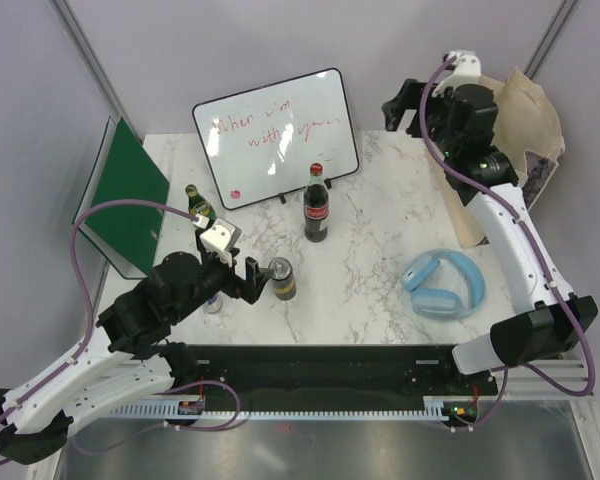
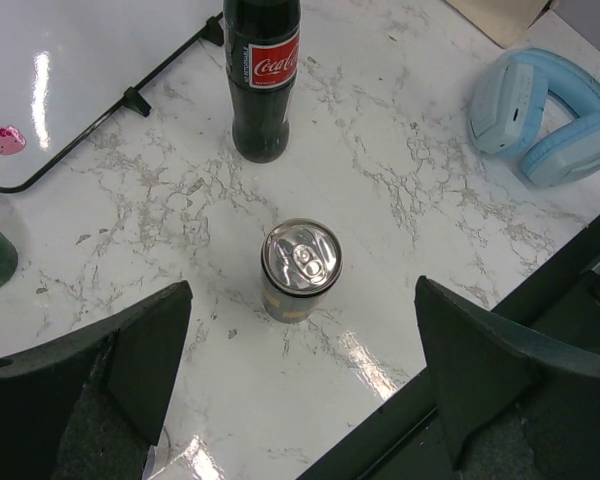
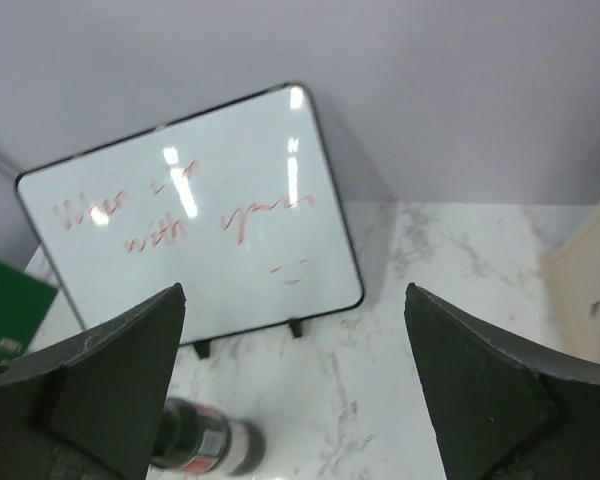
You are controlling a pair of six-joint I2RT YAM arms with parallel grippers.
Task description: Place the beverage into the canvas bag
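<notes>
Your left gripper [image 2: 302,340] sat wide open, empty, framing the can [image 2: 300,262]. Right gripper [image 3: 295,370] was wide open, empty, by the canvas bag [image 1: 535,120]. Cola bottle [image 1: 316,208] was also unbagged on the table [image 1: 380,250].

Canvas bag [image 1: 536,108] partly behind right arm [image 1: 512,235]

A robotics lab cell is shown, recognised by a marble-patterned table [image 1: 380,235] enclosed by plain grey panel walls [image 1: 230,50], a left robot arm [image 1: 80,375] and a right robot arm [image 1: 515,245] bolted to a black rail [image 1: 310,362] along its near edge, and a scribbled whiteboard [image 1: 275,135] propped at its far edge.
</notes>
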